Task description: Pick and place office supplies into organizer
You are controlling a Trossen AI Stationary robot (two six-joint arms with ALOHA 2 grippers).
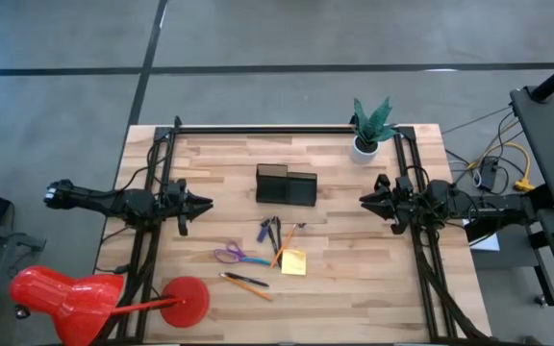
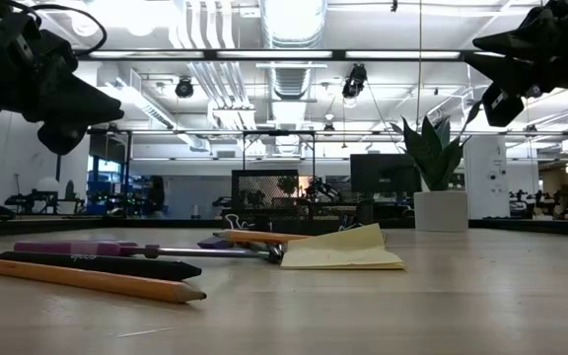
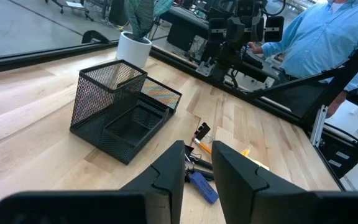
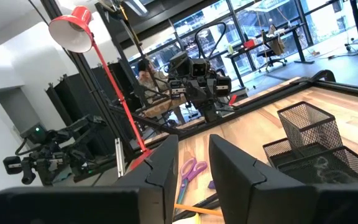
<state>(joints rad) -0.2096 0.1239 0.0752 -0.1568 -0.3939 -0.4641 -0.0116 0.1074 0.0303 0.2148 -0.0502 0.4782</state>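
The black mesh organizer [image 1: 286, 185] stands at the table's middle, toward the far side, with its tall cup [image 3: 107, 93] beside the lower tray. Nearer lie the purple-handled scissors [image 1: 231, 255], dark pens, a short blue USB stick, the yellow sticky-note pad [image 1: 293, 261] and orange pencils [image 1: 248, 282], all flat on the wood. My left gripper [image 1: 206, 203] hovers open above the table left of the supplies. My right gripper [image 1: 364, 200] hovers open to their right. The two point toward each other and hold nothing.
A white plant pot [image 1: 365, 145] stands at the far right corner. A red lamp [image 1: 65, 298] has its round base [image 1: 187, 300] on the near left corner. A black binder clip [image 3: 202, 131] lies by the pens. A person in a blue shirt [image 3: 328, 37] stands beyond the right edge.
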